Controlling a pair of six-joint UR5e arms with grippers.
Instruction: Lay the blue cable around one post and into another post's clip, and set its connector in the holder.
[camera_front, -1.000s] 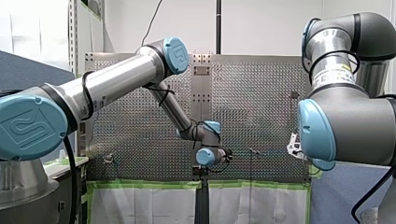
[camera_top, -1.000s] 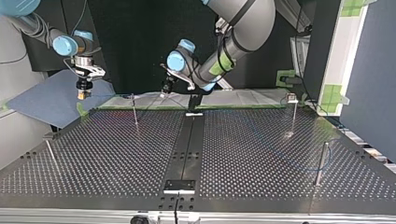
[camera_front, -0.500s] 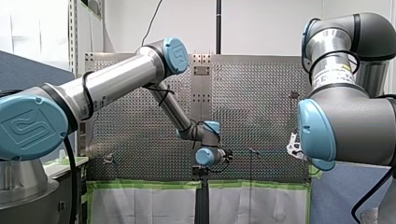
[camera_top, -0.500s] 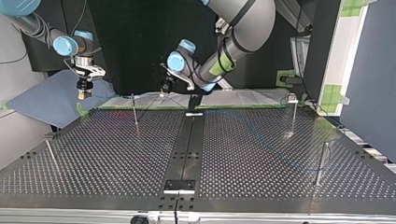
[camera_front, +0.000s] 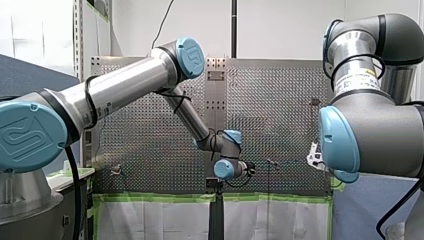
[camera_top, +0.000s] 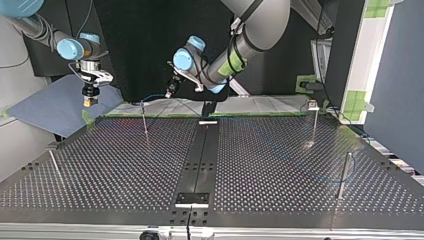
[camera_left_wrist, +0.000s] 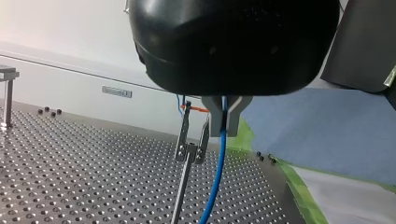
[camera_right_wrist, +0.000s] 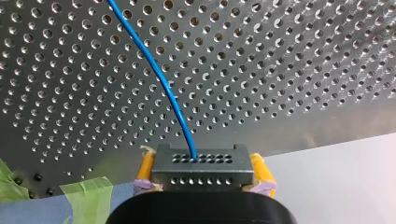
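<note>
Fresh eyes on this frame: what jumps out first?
The blue cable, running over the perforated table into the connector clamped between the yellow pads of my right gripper. Then my left gripper, pinching the same cable right beside a clip-topped post.

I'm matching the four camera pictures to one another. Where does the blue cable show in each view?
Front view: too thin to make out.
Top view: blue cable arcs from my left gripper towards the post, then faintly crosses the table.
Left wrist view: hangs from my left gripper, beside the post.
Right wrist view: runs from the connector in my right gripper over the table.
Landmark: that post, also in the front view.
</note>
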